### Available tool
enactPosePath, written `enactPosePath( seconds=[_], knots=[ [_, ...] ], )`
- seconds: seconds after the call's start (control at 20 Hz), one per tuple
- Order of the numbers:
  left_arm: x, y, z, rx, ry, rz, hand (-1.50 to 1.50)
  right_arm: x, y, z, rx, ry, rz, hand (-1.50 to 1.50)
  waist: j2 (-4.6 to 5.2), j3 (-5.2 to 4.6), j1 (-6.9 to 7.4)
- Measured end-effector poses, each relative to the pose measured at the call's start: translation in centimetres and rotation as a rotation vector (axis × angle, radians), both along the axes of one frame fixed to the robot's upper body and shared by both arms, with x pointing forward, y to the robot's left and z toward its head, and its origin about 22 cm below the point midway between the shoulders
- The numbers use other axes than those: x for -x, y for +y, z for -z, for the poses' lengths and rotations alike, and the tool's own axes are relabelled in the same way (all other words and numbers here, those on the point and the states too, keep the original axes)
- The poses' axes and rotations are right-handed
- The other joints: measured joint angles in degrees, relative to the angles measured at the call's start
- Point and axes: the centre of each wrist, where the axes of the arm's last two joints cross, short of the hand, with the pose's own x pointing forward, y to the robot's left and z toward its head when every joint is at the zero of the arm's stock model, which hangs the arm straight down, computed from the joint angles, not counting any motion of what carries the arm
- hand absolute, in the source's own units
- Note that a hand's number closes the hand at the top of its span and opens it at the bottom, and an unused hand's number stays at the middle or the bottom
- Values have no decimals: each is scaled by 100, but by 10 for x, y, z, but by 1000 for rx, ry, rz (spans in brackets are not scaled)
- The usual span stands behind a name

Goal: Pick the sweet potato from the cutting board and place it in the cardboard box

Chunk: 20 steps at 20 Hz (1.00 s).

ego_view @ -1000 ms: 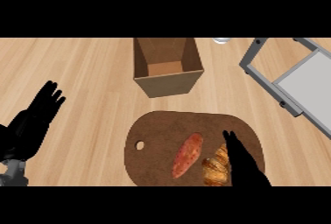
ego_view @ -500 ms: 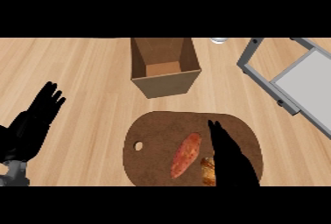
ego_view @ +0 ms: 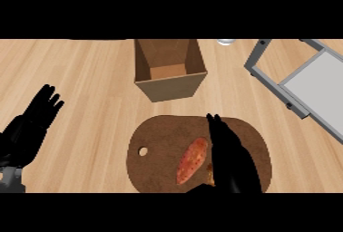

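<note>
Sweet potato [ego_view: 192, 160] lay on board [ego_view: 161, 149], 6 o'clock from open box [ego_view: 169, 68]. Right hand [ego_view: 230, 154] just at potato's 3 o'clock, fingers straight, together. Left hand [ego_view: 30, 129] rested spread at 9 o'clock. No writing readable.

A single view is given, taken from head height and aimed steeply down at the counter [ego_view: 80, 77]. The forearms are seen entering from the lower edge, so the far side of the counter lies toward the top. The board [ego_view: 161, 136] is placed low and centre, partly cut off by the lower edge, close under the camera. The box [ego_view: 171, 86] is looked into from above, its open top seen farther up. A grey frame [ego_view: 295, 90] is cropped at the right edge. The left hand [ego_view: 30, 129] is caught at the left margin, the right hand [ego_view: 231, 154] over the board.
</note>
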Motion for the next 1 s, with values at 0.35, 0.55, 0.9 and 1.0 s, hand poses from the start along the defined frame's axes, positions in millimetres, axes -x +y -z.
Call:
enactPosePath(
  seconds=[0.35, 0.55, 0.9, 1.0],
  knots=[
    [0, -2, 0, 6, 1, -3, 0, -13, 6, 10, 34, 39, -1, -150, -2, 2, -16],
    [-1, 0, 0, 4, 6, 0, 0, -18, 8, 14, 44, 59, -9, -150, -4, 1, -25],
    [4, -3, 3, 1, -1, -3, 0, -28, 8, 24, 68, 105, 9, -150, -11, 2, -17],
    [5, -3, 4, 3, 2, -1, 0, -30, 8, 27, 74, 118, 10, -150, -10, 3, -20]
  ],
)
